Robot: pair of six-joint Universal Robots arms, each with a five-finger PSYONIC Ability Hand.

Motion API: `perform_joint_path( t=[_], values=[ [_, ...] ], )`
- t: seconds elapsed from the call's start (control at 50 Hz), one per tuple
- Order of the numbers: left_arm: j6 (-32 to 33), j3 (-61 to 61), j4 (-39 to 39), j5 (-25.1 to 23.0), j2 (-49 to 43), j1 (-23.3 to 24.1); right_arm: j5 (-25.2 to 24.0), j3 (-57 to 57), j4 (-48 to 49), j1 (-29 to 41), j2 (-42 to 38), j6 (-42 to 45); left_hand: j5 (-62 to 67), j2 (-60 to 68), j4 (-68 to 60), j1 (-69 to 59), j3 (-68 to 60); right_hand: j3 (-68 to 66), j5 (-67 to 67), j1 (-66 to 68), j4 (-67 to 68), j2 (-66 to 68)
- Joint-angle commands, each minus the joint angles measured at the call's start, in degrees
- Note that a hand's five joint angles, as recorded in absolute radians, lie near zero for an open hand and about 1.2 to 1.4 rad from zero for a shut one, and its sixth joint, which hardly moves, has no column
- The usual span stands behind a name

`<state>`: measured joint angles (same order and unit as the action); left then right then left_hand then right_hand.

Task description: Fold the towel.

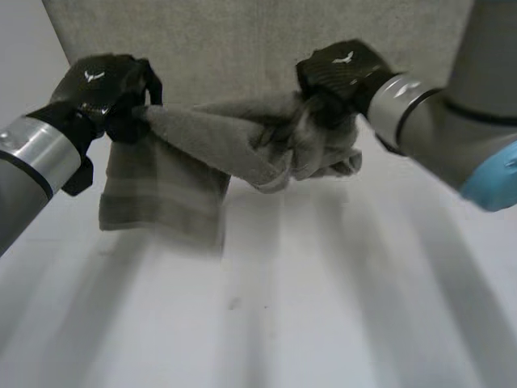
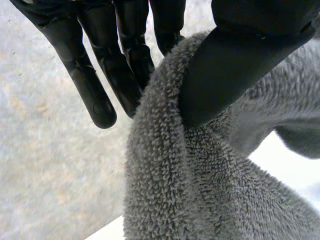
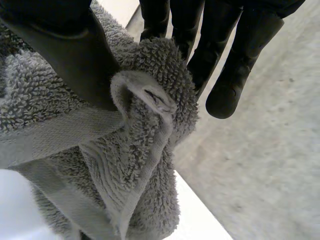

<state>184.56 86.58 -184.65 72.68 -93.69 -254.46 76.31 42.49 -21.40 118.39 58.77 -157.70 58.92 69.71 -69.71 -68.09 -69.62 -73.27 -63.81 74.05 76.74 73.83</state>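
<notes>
Towel (image 1: 212,139) pinched at its edge by left hand (image 1: 98,87), bunched end clamped by right hand (image 1: 339,71), white table (image 1: 323,323) spread wide beneath

The towel (image 1: 198,136) is grey, with paler stripes across its hanging end. The left hand (image 1: 101,89) and right hand (image 1: 339,71) are black. The bench (image 1: 323,315) is white.
</notes>
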Motion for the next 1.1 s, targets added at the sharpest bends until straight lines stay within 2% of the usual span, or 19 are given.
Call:
perform_joint_path(
  t=[0.02, 0.04, 0.1, 0.14, 0.32, 0.4, 0.54, 0.58, 0.66, 0.76, 0.8, 0.86, 0.9, 1.02, 1.1],
  values=[
    [-1.6, -0.4, 6.3, 0.0, 0.3, 6.5, -7.5, 4.2, -10.9, -6.7, 9.2, 2.6, 11.1, 10.3, -10.3, -11.9, -10.4, -6.7, -6.2, 5.9, 3.3, 6.2],
    [-1.5, 0.5, 7.4, 0.0, 0.1, 8.1, -9.6, 5.3, -13.3, -8.2, 10.2, 3.9, 11.1, 10.3, -10.3, -11.9, -10.4, -6.7, -6.2, 5.9, 3.3, 6.2],
    [-1.3, 1.2, 8.4, 0.0, -0.1, 9.5, -11.4, 6.4, -15.8, -9.4, 10.8, 5.4, 11.1, 10.3, -10.3, -11.9, -10.4, -6.7, -6.2, 5.9, 3.3, 6.2],
    [-1.2, 2.3, 10.1, 0.1, -1.6, 11.4, -13.0, 8.6, -20.0, -11.8, 11.0, 9.4, 11.1, 10.3, -10.3, -11.9, -10.4, -6.7, -6.2, 5.9, 3.3, 6.2],
    [-0.2, 1.2, 11.9, 1.0, -6.2, 12.1, -13.2, 14.2, -23.6, -15.4, 11.1, 16.6, 11.1, 10.3, -10.3, -11.9, -10.4, -6.7, -6.2, 5.9, 3.3, 6.2],
    [3.2, -2.3, 12.0, 1.3, -10.4, 12.1, -13.6, 16.0, -22.6, -16.5, 10.1, 17.0, 11.1, 10.3, -10.3, -11.9, -10.4, -6.7, -6.2, 5.9, 3.3, 6.2],
    [6.2, -9.1, 11.8, 4.7, -19.2, 12.1, -12.9, 15.1, -16.0, -17.9, 3.1, 14.7, 11.1, 10.3, -10.3, -11.9, -10.4, -6.7, -6.2, 5.9, 3.3, 6.2],
    [7.0, -13.5, 11.7, 5.9, -25.0, 12.1, -12.5, 14.4, -12.6, -17.9, -0.7, 12.8, 11.1, 10.3, -10.3, -11.9, -10.4, -6.7, -6.2, 5.9, 3.3, 6.2],
    [8.0, -18.6, 11.7, 6.4, -30.3, 11.8, -11.2, 13.2, -8.3, -17.8, -4.5, 11.0, 11.1, 10.3, -10.3, -11.9, -10.4, -6.7, -6.2, 5.9, 3.3, 6.2],
    [9.2, -27.6, 11.5, 7.1, -37.8, 11.7, -6.7, 11.5, 0.5, -17.2, -8.8, 8.5, 11.1, 10.3, -10.3, -11.9, -10.4, -6.7, -6.2, 5.9, 3.3, 6.2],
    [9.3, -33.6, 11.5, 8.8, -41.8, 11.7, -3.8, 10.5, 7.3, -17.0, -10.7, 6.7, 11.1, 10.3, -10.3, -11.9, -10.4, -6.7, -6.2, 5.9, 3.3, 6.2],
    [9.4, -36.5, 11.4, 9.5, -43.9, 11.7, -2.7, 10.2, 10.5, -16.7, -11.4, 5.7, 11.1, 10.3, -10.3, -11.9, -10.4, -6.7, -6.2, 5.9, 3.3, 6.2],
    [9.5, -42.0, 11.1, 10.7, -47.3, 11.8, -1.6, 9.6, 16.0, -16.0, -12.7, 4.1, 11.1, 10.3, -10.3, -11.9, -10.4, -6.7, -6.2, 5.9, 3.3, 6.2],
    [12.5, -49.5, 10.5, 11.4, -52.3, 11.9, -0.1, 8.5, 21.4, -14.3, -14.8, 2.9, 11.1, 10.3, -10.3, -11.9, -10.4, -6.7, -6.2, 5.9, 3.3, 6.2],
    [17.4, -55.5, 9.8, 12.0, -56.8, 11.9, 1.9, 6.5, 22.8, -13.5, -17.5, 3.1, 11.1, 10.3, -10.3, -11.9, -10.4, -6.7, -6.2, 5.9, 3.3, 6.2]
  ],
)
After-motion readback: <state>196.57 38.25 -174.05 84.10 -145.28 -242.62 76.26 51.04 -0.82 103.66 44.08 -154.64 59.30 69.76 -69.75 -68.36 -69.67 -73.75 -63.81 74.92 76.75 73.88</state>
